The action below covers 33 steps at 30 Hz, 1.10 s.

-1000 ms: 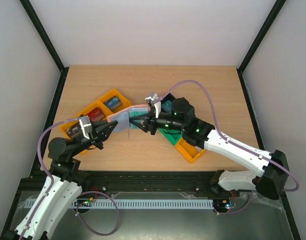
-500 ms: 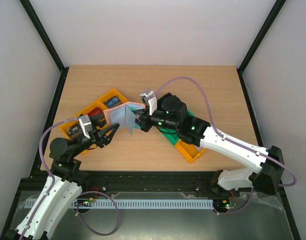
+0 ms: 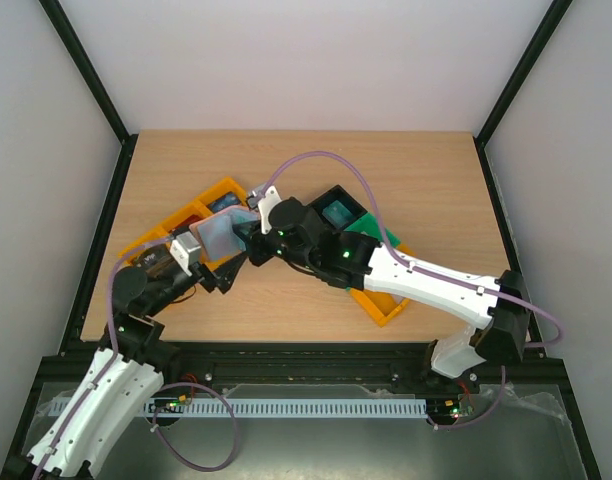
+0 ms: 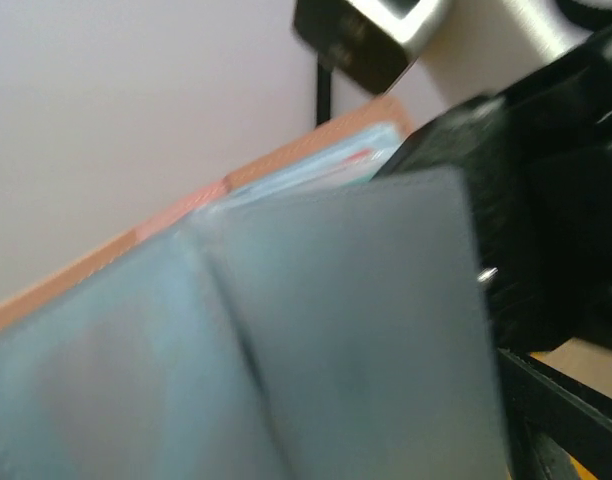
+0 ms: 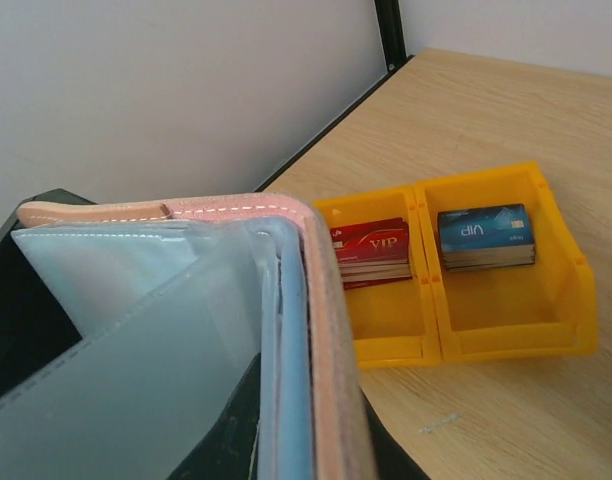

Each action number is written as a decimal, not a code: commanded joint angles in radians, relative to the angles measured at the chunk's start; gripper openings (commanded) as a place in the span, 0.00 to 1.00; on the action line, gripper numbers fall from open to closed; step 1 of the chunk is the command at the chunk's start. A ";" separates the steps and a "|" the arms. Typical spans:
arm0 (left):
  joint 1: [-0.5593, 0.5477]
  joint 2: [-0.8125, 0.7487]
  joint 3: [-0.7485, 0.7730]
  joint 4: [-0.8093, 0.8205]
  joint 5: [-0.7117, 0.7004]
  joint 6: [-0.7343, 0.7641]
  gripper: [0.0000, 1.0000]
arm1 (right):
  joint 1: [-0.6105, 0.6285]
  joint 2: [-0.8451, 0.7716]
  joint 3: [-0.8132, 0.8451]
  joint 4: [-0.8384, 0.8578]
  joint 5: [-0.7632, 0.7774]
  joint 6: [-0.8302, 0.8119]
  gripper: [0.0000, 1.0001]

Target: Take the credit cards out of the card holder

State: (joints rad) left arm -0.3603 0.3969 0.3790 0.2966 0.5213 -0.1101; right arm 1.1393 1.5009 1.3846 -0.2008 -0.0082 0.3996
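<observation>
Holder (image 3: 218,234) up off worktop (image 3: 406,180), at 9 o'clock of its centre, folded open, pale blue inside showing. At holder's 7 o'clock, left claw (image 3: 226,272), jaws spread, gripping nothing. At its 3 o'clock, right claw (image 3: 246,239) clamped on holder's edge. Beyond, at 12 o'clock, orange bins (image 5: 506,310) with red cards (image 5: 371,250) and blue cards (image 5: 484,236).

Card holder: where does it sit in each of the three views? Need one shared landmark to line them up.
Top external: card holder left of centre, where the two arms meet, beside the orange bins.
Left wrist: card holder fills most of the frame, blurred blue-grey inside.
Right wrist: card holder lower left, pink edge over blue-grey pockets.
Shared landmark: wooden tabletop, a thin strip in left wrist, upper right in right wrist.
</observation>
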 commanded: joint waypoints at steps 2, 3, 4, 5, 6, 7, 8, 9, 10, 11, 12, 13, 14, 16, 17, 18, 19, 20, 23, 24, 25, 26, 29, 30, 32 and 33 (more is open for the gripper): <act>-0.004 -0.002 0.042 -0.153 -0.169 0.160 0.83 | 0.003 -0.047 0.001 0.007 -0.027 -0.045 0.01; -0.003 -0.002 0.050 -0.170 -0.184 0.154 0.72 | 0.003 -0.060 -0.007 0.011 -0.046 -0.058 0.02; -0.001 -0.006 0.059 -0.187 -0.189 0.144 0.62 | 0.002 -0.074 -0.019 0.014 -0.067 -0.075 0.01; 0.001 -0.009 0.069 -0.204 -0.179 0.136 0.48 | 0.002 -0.093 -0.032 0.019 -0.088 -0.086 0.02; 0.003 -0.015 0.077 -0.217 -0.147 0.131 0.37 | -0.001 -0.119 -0.050 0.028 -0.128 -0.100 0.02; 0.004 -0.022 0.085 -0.226 -0.098 0.128 0.29 | -0.004 -0.137 -0.067 0.036 -0.164 -0.116 0.02; 0.006 -0.029 0.089 -0.231 -0.031 0.123 0.21 | -0.007 -0.153 -0.084 0.046 -0.200 -0.130 0.02; 0.006 -0.034 0.092 -0.227 0.027 0.109 0.12 | -0.010 -0.168 -0.100 0.053 -0.235 -0.145 0.02; 0.005 -0.040 0.093 -0.214 0.084 0.080 0.04 | -0.016 -0.180 -0.112 0.055 -0.265 -0.156 0.02; 0.006 -0.044 0.091 -0.185 0.124 0.045 0.03 | -0.021 -0.190 -0.125 0.056 -0.293 -0.165 0.02; 0.007 -0.046 0.090 -0.165 0.154 0.010 0.03 | -0.027 -0.200 -0.134 0.055 -0.320 -0.175 0.02; 0.009 -0.046 0.093 -0.152 0.171 -0.018 0.03 | -0.032 -0.214 -0.145 0.050 -0.350 -0.188 0.07; 0.012 -0.045 0.096 -0.145 0.176 -0.046 0.03 | -0.037 -0.231 -0.159 0.047 -0.368 -0.199 0.18; 0.019 -0.039 0.110 -0.149 0.167 -0.075 0.03 | -0.060 -0.282 -0.208 0.059 -0.387 -0.212 0.40; 0.022 -0.036 0.117 -0.153 0.168 -0.080 0.03 | -0.077 -0.309 -0.238 0.075 -0.397 -0.205 0.45; 0.022 -0.034 0.120 -0.155 0.175 -0.078 0.03 | -0.102 -0.333 -0.266 0.089 -0.413 -0.199 0.48; 0.022 -0.032 0.123 -0.153 0.186 -0.073 0.03 | -0.121 -0.355 -0.289 0.100 -0.428 -0.193 0.49; 0.023 -0.031 0.123 -0.151 0.197 -0.070 0.03 | -0.132 -0.369 -0.310 0.111 -0.440 -0.187 0.49; 0.024 -0.026 0.127 -0.142 0.207 -0.067 0.03 | -0.143 -0.385 -0.323 0.116 -0.458 -0.179 0.49; 0.024 -0.024 0.128 -0.139 0.211 -0.066 0.03 | -0.143 -0.380 -0.321 0.116 -0.467 -0.177 0.49; 0.023 -0.023 0.129 -0.137 0.215 -0.065 0.03 | -0.143 -0.374 -0.316 0.119 -0.472 -0.172 0.49; 0.024 -0.022 0.130 -0.136 0.217 -0.066 0.03 | -0.143 -0.367 -0.313 0.122 -0.474 -0.169 0.49; 0.025 -0.021 0.132 -0.146 0.224 -0.065 0.03 | -0.144 -0.358 -0.311 0.137 -0.482 -0.166 0.34; 0.025 -0.021 0.134 -0.153 0.226 -0.066 0.03 | -0.145 -0.359 -0.313 0.145 -0.491 -0.169 0.26; 0.027 -0.021 0.131 -0.156 0.218 -0.073 0.03 | -0.146 -0.366 -0.322 0.159 -0.505 -0.168 0.04; 0.028 -0.021 0.130 -0.154 0.205 -0.081 0.03 | -0.148 -0.367 -0.325 0.164 -0.506 -0.165 0.02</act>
State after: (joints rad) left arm -0.3416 0.3767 0.4774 0.1116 0.7174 -0.1688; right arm 0.9947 1.1416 1.0695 -0.0986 -0.4854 0.2291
